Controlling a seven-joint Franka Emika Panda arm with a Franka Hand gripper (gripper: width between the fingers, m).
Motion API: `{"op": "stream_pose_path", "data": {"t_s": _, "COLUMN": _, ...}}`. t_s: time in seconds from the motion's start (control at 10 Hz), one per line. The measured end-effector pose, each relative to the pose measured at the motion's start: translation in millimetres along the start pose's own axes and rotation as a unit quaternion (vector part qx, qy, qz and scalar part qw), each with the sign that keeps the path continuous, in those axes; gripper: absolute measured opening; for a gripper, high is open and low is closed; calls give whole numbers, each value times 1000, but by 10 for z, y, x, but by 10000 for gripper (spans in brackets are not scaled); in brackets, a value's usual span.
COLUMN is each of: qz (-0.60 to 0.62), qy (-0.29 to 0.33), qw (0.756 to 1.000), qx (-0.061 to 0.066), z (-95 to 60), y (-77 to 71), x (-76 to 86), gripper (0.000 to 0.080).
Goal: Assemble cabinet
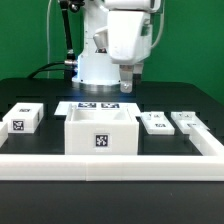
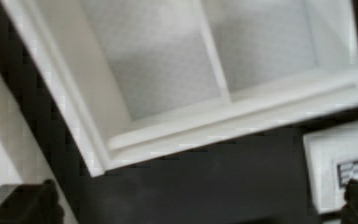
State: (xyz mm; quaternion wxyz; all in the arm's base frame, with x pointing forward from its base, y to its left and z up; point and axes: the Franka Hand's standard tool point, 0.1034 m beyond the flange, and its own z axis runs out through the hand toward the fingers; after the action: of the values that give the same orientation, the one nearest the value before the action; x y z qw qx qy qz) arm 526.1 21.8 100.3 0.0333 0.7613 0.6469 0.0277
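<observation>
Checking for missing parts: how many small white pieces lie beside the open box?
3: one piece at the exterior view's left, two pieces at the exterior view's right; others may be hidden.

The white Panda arm (image 1: pixel 100 55) rises at the back of the exterior view and folds forward, so that its boxy white hand housing (image 1: pixel 128 35) faces straight down with the gripper (image 1: pixel 130 76) hanging low beneath it as a short grey stub. From that side the stub is too small to show how the jaws stand. In the wrist view the dark, blurred fingers (image 2: pixel 19 205) show at opposite edges of the picture, spread well apart, with nothing clamped between them.
</observation>
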Motion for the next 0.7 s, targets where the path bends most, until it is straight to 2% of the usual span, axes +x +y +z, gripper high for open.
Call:
{"op": "stream_pose_path", "data": {"t_s": 0.3, "qz": -71, "qy": -14, "qw": 997, "qx": 15, "z": 87, "y": -202, "x": -51, "gripper": 798}}
{"op": "stream_pose_path", "data": {"t_s": 0.7, "qz": -67, "qy": -13, "qw": 997, "qx": 17, "z": 107, "y": -216, "x": -63, "gripper": 798}}
